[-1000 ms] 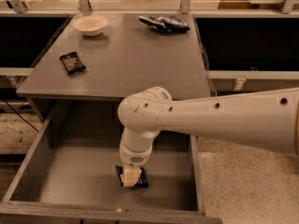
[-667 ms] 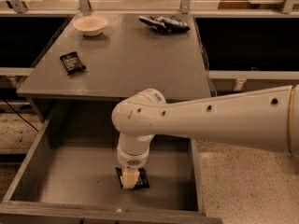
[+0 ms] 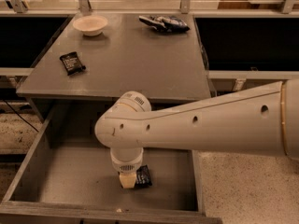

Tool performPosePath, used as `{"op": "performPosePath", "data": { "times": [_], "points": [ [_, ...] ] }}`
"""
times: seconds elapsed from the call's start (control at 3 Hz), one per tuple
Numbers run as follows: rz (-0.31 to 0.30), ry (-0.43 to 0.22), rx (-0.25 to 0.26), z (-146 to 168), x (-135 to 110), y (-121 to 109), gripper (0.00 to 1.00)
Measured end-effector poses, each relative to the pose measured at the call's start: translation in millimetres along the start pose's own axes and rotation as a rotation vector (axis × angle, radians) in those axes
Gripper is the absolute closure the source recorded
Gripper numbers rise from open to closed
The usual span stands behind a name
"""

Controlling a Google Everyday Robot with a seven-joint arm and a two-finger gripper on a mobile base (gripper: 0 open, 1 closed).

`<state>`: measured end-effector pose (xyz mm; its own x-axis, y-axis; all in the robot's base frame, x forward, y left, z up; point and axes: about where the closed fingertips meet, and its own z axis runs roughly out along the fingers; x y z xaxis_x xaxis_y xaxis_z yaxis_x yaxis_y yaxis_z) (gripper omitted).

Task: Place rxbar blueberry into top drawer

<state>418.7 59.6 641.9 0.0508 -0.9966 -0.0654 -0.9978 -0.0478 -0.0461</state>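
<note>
The rxbar blueberry (image 3: 144, 176), a small dark-wrapped bar with white lettering, lies on the bottom of the open top drawer (image 3: 65, 181), near its front right. My gripper (image 3: 127, 180) points straight down into the drawer, with its tip over the bar's left part, holding it. The white wrist above hides most of the gripper. The large white arm reaches in from the right across the drawer.
On the grey cabinet top (image 3: 135, 64) are a black-wrapped bar (image 3: 72, 62) at the left, a white bowl (image 3: 90, 25) at the back left and a blue-and-white chip bag (image 3: 163, 23) at the back. The drawer's front wall (image 3: 93, 213) is nearest the camera. Speckled floor lies to the right.
The arm and wrist have shifted a little to the left. More of the bar now shows to the right of the gripper's tip.
</note>
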Motion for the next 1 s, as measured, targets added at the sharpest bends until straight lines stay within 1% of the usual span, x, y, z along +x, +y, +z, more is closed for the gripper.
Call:
{"op": "performPosePath", "data": {
  "times": [0.33,0.67,1.0],
  "points": [
    [0.021,0.0,0.003,0,0,-1,1.0],
    [0.018,0.015,0.0,3,0,0,1.0],
    [0.011,0.071,-0.02,18,-2,-1,1.0]
  ]
}}
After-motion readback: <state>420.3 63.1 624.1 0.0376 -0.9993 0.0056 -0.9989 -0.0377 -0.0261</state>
